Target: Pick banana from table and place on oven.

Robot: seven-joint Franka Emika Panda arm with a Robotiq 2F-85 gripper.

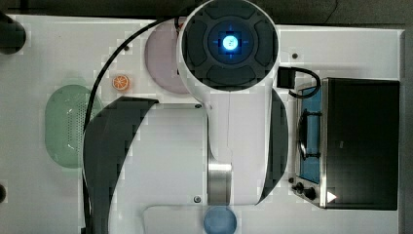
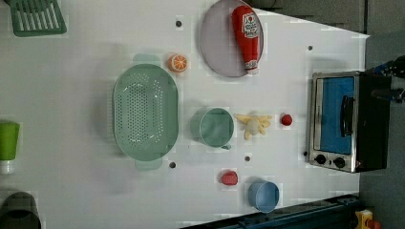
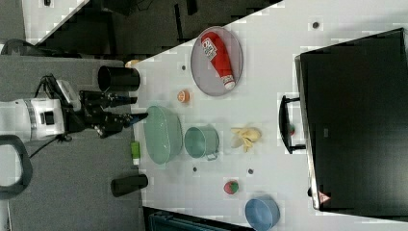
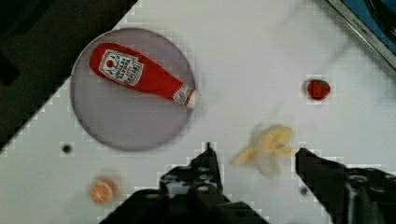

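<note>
- Filling the right view's right side, the oven [image 3: 351, 120] shows a flat black top.
- Gripper [image 4: 254, 156] hangs above the table [image 2: 71, 95], fingers wide, empty.
- Peeled banana [image 2: 253, 125], centre-right in the left view, looks light and soft; grasp its thick middle.

ketchup bottle [image 2: 246, 36] lies on grey plate [image 2: 217, 45].

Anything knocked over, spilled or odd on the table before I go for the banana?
Only the ketchup bottle lies flat on the grey plate, and the banana is peeled open, splayed on the table. Nothing spilled.
</note>
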